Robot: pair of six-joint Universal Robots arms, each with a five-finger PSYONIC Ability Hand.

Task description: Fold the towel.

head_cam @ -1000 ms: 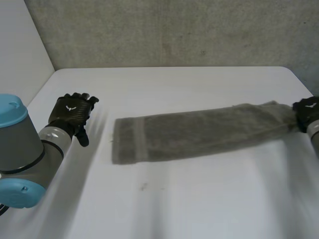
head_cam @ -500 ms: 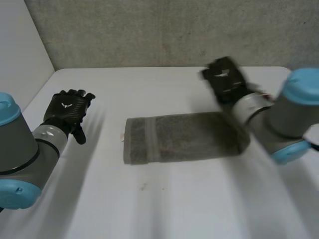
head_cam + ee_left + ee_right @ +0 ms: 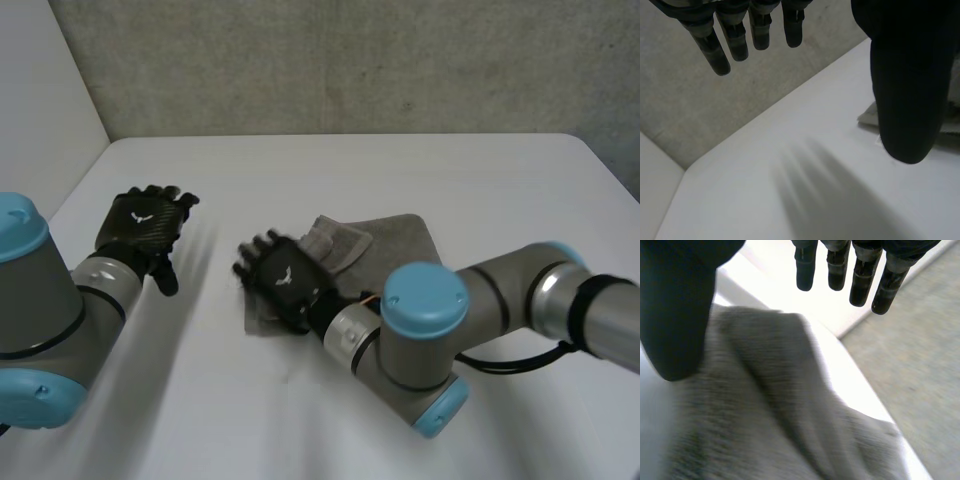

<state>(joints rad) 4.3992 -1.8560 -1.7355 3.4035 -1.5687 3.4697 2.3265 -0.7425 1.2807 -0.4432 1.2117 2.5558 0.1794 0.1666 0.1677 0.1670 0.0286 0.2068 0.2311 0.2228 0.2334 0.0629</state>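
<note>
A grey-green towel (image 3: 388, 240) lies folded over itself in the middle of the white table (image 3: 470, 170), with a striped end turned up on top. My right hand (image 3: 283, 283) hovers over the towel's left end, open, fingers spread and straight. In the right wrist view the towel (image 3: 765, 415) bunches in soft folds under the palm of the right hand (image 3: 675, 315), and nothing sits between thumb and fingers. My left hand (image 3: 145, 225) is open above bare table, left of the towel. In the left wrist view a towel corner (image 3: 867, 115) shows beside the thumb of the left hand (image 3: 905, 75).
A grey wall (image 3: 350, 60) runs behind the table's far edge, and a white panel (image 3: 40, 100) closes off the far left. My right arm (image 3: 450, 330) reaches across the table's near middle from the right.
The right hand has swept from the far right to the left, carrying the towel's right end over the left end, then opened and let it go. The left hand has barely moved.
</note>
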